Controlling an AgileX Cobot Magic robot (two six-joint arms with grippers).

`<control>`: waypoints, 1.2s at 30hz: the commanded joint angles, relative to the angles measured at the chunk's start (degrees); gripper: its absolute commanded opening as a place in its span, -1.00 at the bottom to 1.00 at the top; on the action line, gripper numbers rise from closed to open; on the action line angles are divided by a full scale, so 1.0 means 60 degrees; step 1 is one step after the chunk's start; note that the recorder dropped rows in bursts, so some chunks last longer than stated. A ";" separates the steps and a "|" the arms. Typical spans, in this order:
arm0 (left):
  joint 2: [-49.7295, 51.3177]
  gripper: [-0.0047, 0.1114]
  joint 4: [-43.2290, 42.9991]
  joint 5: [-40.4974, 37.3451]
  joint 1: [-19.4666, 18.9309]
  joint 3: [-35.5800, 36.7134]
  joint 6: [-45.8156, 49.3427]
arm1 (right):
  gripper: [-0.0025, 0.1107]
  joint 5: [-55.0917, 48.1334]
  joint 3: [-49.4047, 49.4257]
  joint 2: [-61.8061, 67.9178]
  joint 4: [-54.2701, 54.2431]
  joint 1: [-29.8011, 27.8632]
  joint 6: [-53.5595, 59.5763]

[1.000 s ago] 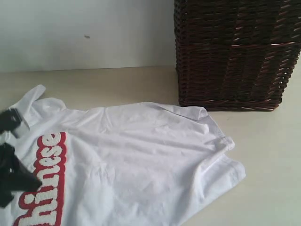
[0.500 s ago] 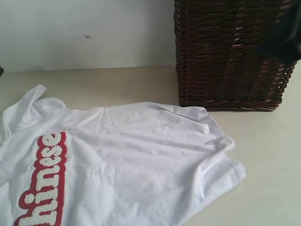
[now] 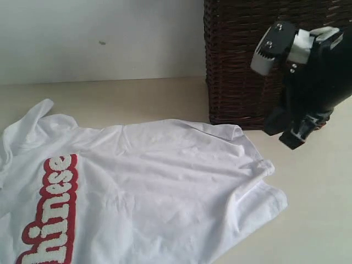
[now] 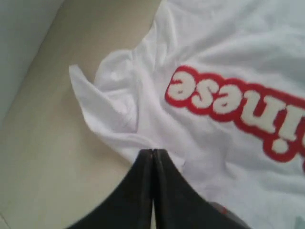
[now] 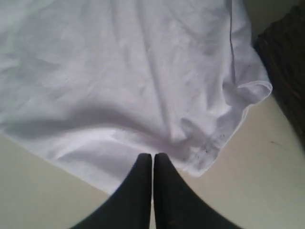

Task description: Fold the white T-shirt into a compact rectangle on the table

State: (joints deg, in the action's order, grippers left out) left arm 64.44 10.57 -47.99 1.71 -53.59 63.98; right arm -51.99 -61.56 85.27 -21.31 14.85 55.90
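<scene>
Now | left end effector [image 4: 152, 151]: together | right end effector [image 5: 152, 155]: together | white T-shirt [image 3: 165, 181]: spread

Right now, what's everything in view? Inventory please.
white T-shirt: one, white, spread wrinkled on the table, left and centre of the exterior view
lettering: one line, white outlined in red, on the shirt's chest
basket: one, dark brown wicker, on the table just behind the shirt's right corner
table: one, pale cream, under everything
wall: one, off-white, behind the table
left tool: one, black, shut, over the shirt's edge by a sleeve
right tool: one, black, shut, over the shirt's edge near the basket
</scene>
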 commanded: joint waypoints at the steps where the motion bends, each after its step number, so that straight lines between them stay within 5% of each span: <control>1: 0.0462 -0.92 -0.0642 0.0057 0.0005 0.0088 -0.1445 | -0.91 0.0687 0.0209 0.0805 -0.1288 -0.0028 0.1966; 12: 0.1049 -0.92 0.0708 0.1446 0.0319 0.2351 -0.1378 | -0.91 0.2692 0.0209 0.2470 -0.2376 -0.0028 0.4643; 18: 0.1049 -0.92 0.0778 0.1562 0.0319 0.3203 -0.1192 | -0.91 0.1512 0.0209 0.3525 -0.3183 -0.0028 0.5232; 36: 0.1031 -0.92 0.0793 0.1630 0.0319 0.3376 -0.1172 | -0.91 0.3233 0.0209 0.5348 -0.2537 -0.0028 0.4448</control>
State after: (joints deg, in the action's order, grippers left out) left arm 70.72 14.64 -38.59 3.29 -33.63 56.81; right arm -33.36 -60.58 115.68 -40.21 14.85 85.27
